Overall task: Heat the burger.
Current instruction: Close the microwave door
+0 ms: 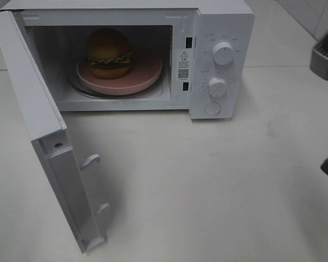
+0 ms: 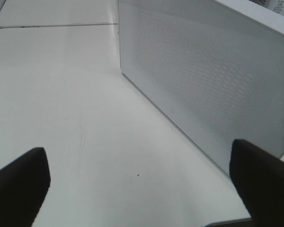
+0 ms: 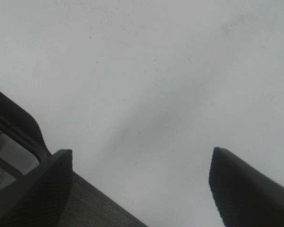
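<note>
The burger (image 1: 109, 52), with a brown bun, green lettuce and a dark patty, sits on a round pink plate (image 1: 147, 73) inside the white microwave (image 1: 221, 33). The microwave door (image 1: 38, 109) is swung wide open to the left. My left gripper (image 2: 139, 184) is open and empty, low over the table just outside the door's perforated outer face (image 2: 203, 80); the exterior high view does not show it. My right gripper (image 3: 139, 184) is open over bare table, holding nothing. Part of the right arm (image 1: 325, 54) shows at the right edge.
Two knobs (image 1: 223, 53) (image 1: 217, 86) and a round button (image 1: 212, 108) are on the microwave's right panel. Two latch hooks (image 1: 91, 160) stick out of the door's edge. The white table (image 1: 208, 180) stretches out in front of the microwave.
</note>
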Available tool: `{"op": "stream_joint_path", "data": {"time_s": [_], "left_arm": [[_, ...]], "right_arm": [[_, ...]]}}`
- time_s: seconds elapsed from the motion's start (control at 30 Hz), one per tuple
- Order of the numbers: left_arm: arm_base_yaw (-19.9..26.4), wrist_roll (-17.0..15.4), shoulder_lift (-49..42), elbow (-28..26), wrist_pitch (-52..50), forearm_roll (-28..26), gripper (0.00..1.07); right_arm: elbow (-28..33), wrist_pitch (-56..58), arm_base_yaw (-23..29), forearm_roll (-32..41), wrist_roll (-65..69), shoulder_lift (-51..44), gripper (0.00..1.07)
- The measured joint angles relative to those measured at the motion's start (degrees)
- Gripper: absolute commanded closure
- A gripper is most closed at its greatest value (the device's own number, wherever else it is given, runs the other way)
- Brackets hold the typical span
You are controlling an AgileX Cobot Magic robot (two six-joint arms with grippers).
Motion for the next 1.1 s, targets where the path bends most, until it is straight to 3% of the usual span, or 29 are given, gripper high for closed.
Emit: {"op": "stream_joint_path", "data": {"time_s": [0.17, 0.23, 0.43, 0.5, 0.6, 0.67, 1.1], "left_arm": [[0.0, 0.0, 0.0, 0.0, 0.0, 0.0, 0.09], [0.0, 0.0, 0.0, 0.0, 0.0, 0.0, 0.09], [0.0, 0.0, 0.0, 0.0, 0.0, 0.0, 0.09], [0.0, 0.0, 0.0, 0.0, 0.0, 0.0, 0.09], [0.0, 0.0, 0.0, 0.0, 0.0, 0.0, 0.09], [0.0, 0.0, 0.0, 0.0, 0.0, 0.0, 0.09], [0.0, 0.0, 0.0, 0.0, 0.0, 0.0, 0.09]], "right_arm": [[3.7, 0.6, -0.5, 0.2, 0.6, -5.6, 0.31], [6.9, 0.9, -5.6, 0.7, 1.3, -10.0, 0.31], [9.1, 0.8, -10.8, 1.4, 1.3, -15.2, 0.31], [11.0, 0.8, -15.2, 4.3, 1.3, -20.1, 0.31], [11.6, 0.8, -16.3, 4.9, 1.3, -21.4, 0.31], [14.2, 0.8, -20.1, 6.5, 1.3, -26.8, 0.31], [18.2, -1.8, -29.2, 9.7, 1.3, -44.9, 0.31]]}}
